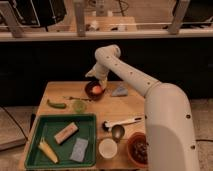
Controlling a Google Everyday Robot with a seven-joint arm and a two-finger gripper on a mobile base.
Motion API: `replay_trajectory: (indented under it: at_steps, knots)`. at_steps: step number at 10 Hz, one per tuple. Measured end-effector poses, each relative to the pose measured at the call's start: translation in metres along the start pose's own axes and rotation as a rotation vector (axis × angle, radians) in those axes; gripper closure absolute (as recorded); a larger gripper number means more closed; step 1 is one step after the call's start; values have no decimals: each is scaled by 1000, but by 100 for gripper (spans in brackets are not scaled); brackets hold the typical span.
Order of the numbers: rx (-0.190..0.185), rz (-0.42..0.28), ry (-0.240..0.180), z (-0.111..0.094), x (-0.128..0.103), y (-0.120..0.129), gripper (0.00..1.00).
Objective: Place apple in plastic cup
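Note:
The apple (97,90), small and orange-red, lies in the dark brown bowl (89,93) at the back of the wooden table. My gripper (98,80) hangs just above and behind the bowl, close over the apple, with the white arm arching down to it from the right. The white plastic cup (107,148) stands upright near the table's front edge, right of the green tray, well away from the gripper.
A green pepper (56,104) and a small round green thing (79,105) lie left of the bowl. A grey-blue cloth (120,90) lies to its right. The green tray (35,131) holds a brown block, a yellow item and a blue sponge. A scoop (119,126) and a reddish bowl (139,148) are at front right.

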Motion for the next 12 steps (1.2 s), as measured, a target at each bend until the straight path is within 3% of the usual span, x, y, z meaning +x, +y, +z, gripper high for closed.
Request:
replay_trajectory:
  at_steps: [2,7,12]
  knots:
    - [9,-18,-23,3,-2,-7,26]
    - [-7,-39,-78,24,-9,-20,24]
    - [-21,-10,-114,41,-5,-13,24]
